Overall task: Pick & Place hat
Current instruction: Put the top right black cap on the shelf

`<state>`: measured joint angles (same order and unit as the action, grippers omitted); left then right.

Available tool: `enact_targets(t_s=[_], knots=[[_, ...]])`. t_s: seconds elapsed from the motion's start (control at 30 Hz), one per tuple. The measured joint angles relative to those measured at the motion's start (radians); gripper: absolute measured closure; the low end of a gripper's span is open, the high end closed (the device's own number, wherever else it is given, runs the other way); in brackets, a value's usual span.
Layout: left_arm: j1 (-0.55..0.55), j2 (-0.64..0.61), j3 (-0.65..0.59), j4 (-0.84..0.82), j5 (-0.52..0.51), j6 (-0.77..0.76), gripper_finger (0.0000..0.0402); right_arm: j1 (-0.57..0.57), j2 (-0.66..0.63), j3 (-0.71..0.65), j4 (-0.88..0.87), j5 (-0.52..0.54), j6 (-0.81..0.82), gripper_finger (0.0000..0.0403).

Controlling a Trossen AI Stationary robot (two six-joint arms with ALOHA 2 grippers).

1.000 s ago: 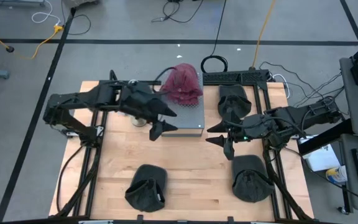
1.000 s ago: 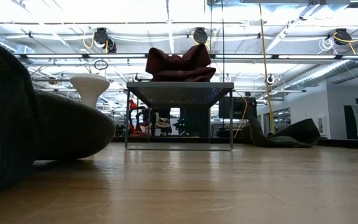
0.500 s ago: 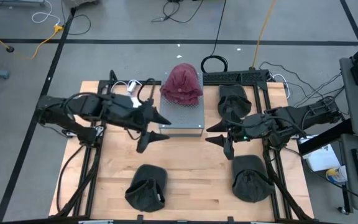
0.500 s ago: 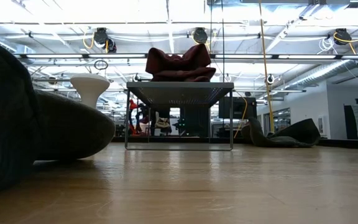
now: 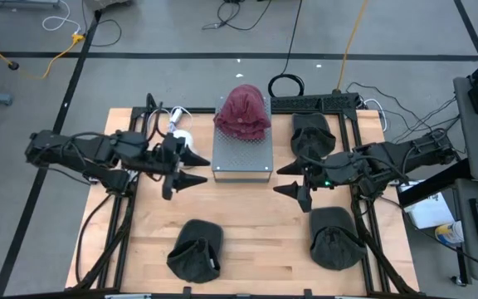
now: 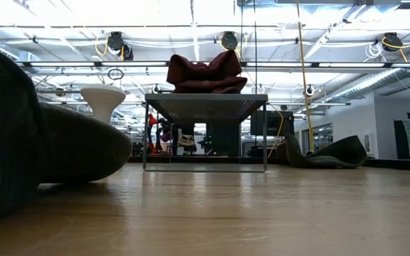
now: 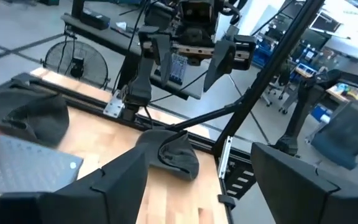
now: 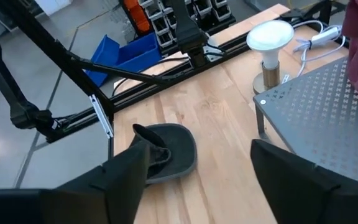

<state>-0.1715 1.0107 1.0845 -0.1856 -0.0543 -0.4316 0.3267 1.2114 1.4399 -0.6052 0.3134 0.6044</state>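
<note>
The maroon hat (image 5: 241, 113) is seen resting on the far end of the grey perforated stand (image 5: 242, 158), apparently its intended drop spot, as no claw touches it. The left claw (image 5: 181, 169) is held spread wide and empty just left of the stand; a second ago it was over the stand beside the hat. The right claw (image 5: 291, 178), empty, is now opened wider above the tabletop (image 5: 256, 232).

a pale wooden table (image 5: 247, 224) carries a grey perforated metal stand (image 5: 241, 155) at the back — beside it a white lamp (image 5: 179, 137). three dark hats lie on the wood — one behind (image 5: 311, 137), two in front (image 5: 196, 249) (image 5: 334, 237).
</note>
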Motion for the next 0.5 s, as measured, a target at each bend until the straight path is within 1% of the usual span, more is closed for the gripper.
enact_targets(t_s=[0.07,0.2,0.33,0.5], knots=[[0.0,-0.012,-0.004,-0.008,0.0,-0.014,0.0108,-0.008,-0.001,0.0,-0.009,-0.002,0.017,0.0114],[0.0,-0.017,-0.005,-0.003,0.0,-0.023,0.01,-0.055,-0.013,0.0,-0.039,-0.002,0.08,0.0111],[0.0,-0.017,-0.005,-0.003,0.001,-0.023,0.0099,-0.149,-0.033,0.0,-0.087,-0.002,0.115,0.0115],[0.0,-0.017,-0.005,-0.004,0.0,-0.034,0.0107,-0.294,-0.072,0.0,-0.13,-0.003,0.117,0.0118]])
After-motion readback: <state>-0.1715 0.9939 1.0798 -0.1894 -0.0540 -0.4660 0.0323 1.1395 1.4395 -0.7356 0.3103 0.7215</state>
